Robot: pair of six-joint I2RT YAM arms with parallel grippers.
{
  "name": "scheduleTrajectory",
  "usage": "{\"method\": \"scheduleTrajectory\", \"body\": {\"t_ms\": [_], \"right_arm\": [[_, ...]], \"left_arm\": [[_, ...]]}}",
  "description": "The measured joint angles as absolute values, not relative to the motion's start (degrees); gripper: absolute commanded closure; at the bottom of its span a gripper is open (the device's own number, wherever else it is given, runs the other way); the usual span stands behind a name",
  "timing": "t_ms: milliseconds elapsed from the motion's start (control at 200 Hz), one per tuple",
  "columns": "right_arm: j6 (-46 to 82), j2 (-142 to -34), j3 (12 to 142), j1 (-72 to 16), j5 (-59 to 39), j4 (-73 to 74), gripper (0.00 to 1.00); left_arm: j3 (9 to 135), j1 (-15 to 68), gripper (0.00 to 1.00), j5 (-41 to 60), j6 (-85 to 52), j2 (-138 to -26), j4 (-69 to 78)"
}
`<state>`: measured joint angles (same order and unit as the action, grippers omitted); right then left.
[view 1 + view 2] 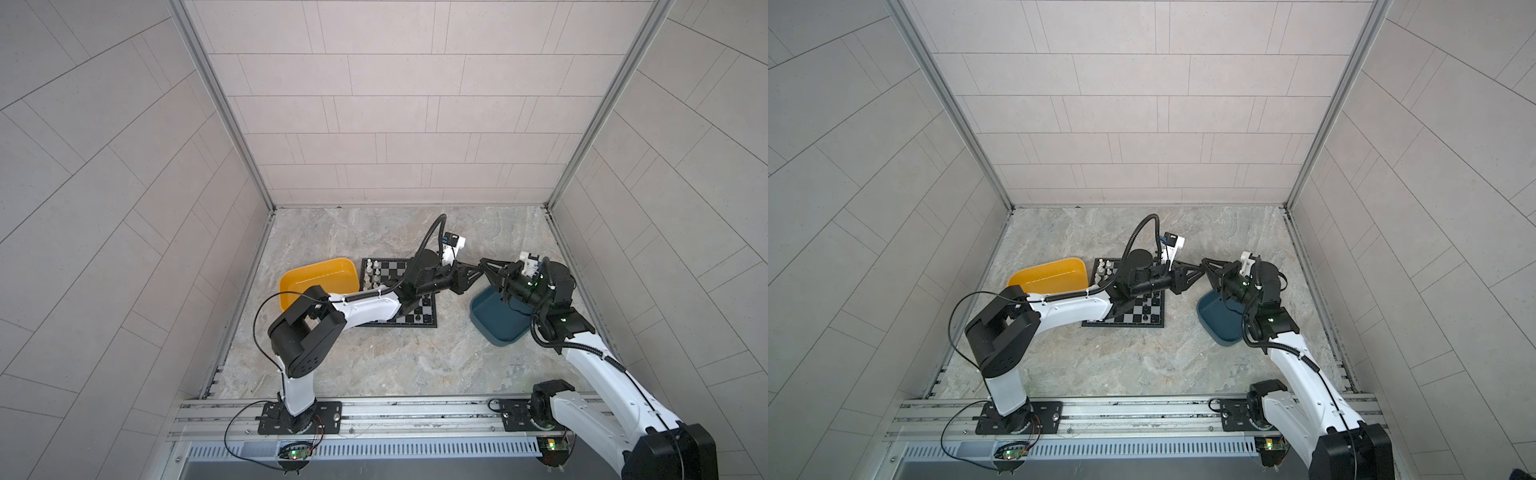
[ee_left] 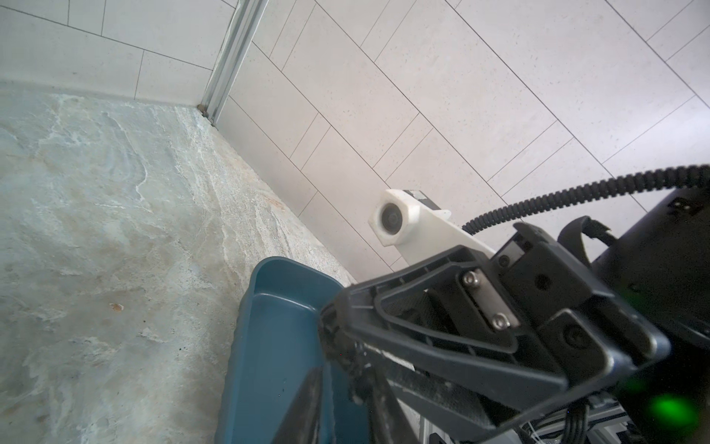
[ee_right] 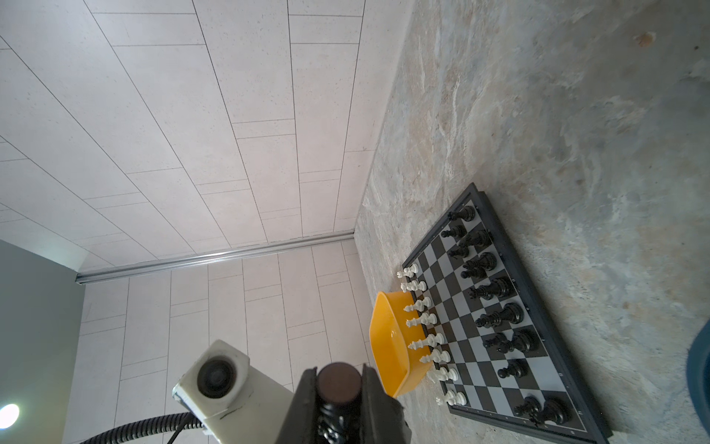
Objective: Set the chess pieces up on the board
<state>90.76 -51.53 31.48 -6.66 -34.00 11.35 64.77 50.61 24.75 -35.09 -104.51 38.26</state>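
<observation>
- One black piece (image 3: pixel 339 384) was held in the air over the gap between the board (image 1: pixel 388 266) and the teal tray (image 1: pixel 494 324). Its round brown base showed in the right wrist view.
- The right gripper (image 1: pixel 485 262) was clamped on that piece, with a finger pressed against each side of it.
- The left gripper (image 1: pixel 477 269) reached across the board and met the right one tip to tip. From these views I could not tell whether its jaws were apart or together, or whether they touched the piece.
- The board lay flat on the marble table (image 1: pixel 374 361), left of centre in both top views, partly under the left forearm.
- The white pieces (image 3: pixel 422 319) stood upright along the board edge nearest the yellow tray (image 1: pixel 316 270).
- The black pieces (image 3: pixel 499 317) stood upright in two rows along the opposite edge, nearest the teal tray.
- The middle squares between the two sets showed only checks.
- The yellow tray sat just beside the board's white side, its rim close against the border.
- The teal tray sat apart from the board on the right, under the right arm's wrist.
- Each wrist camera faced the other: the left arm's camera (image 3: pixel 215 374) showed in the right wrist view, and the right arm's camera (image 2: pixel 392 223) in the left.
</observation>
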Motion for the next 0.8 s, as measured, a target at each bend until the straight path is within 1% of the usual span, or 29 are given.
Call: {"method": "scheduleTrajectory", "body": {"t_ms": [135,310,520,650,716,751,801], "right_arm": [[90.87,-51.31,31.46,-6.87,-34.06,11.33,0.98],[91.00,-51.20,31.40,-7.14,-34.04,11.35,0.98],[91.11,-51.09,31.40,-7.46,-34.02,11.35,0.98],[91.11,-51.09,31.40,-7.75,-33.89,11.35,0.97],[91.07,-51.03,31.40,-7.77,-33.71,11.20,0.91],[90.89,-51.00,31.38,-7.79,-33.63,10.96,0.87],[90.19,-50.98,31.38,-7.86,-33.58,10.46,0.75]], "left_arm": [[64.14,50.61,0.73,24.03,-35.05,-103.68,38.24],[64.14,50.61,0.69,23.92,-35.24,-102.91,38.35],[64.14,50.61,0.79,23.73,-35.51,-102.85,38.24],[64.14,50.61,0.89,23.27,-36.07,-102.85,37.93],[64.16,50.48,1.00,22.87,-36.60,-102.85,37.54],[64.27,50.48,1.00,22.68,-36.56,-102.80,37.08],[64.86,50.37,1.00,22.37,-37.58,-102.72,35.27]]}}
